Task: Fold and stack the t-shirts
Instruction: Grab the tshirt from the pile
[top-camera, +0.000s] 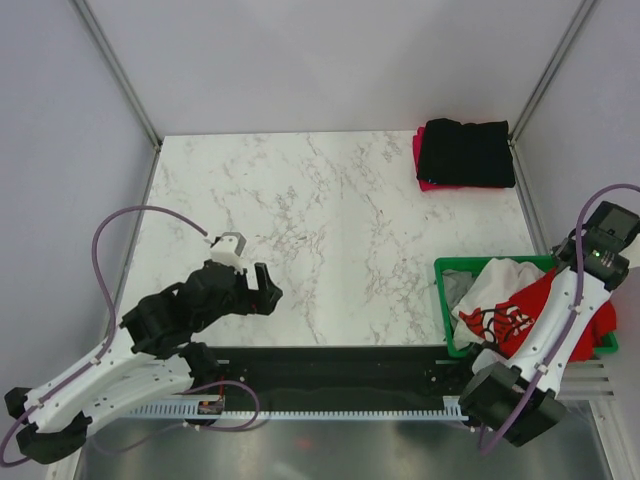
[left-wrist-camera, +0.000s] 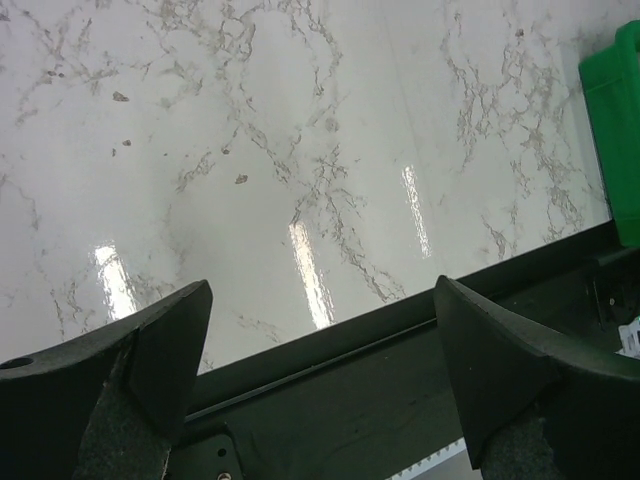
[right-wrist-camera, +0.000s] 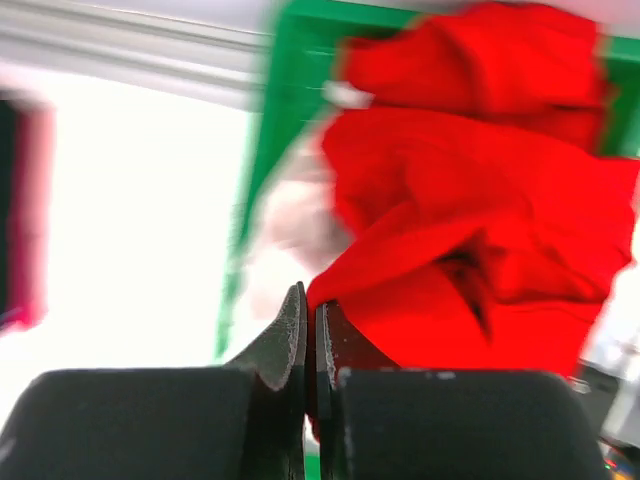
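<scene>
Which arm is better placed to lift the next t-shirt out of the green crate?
Right. The right end effector is shut on the red t-shirt at its edge, in the crate; the left end effector hangs open over the table, away from it.
</scene>
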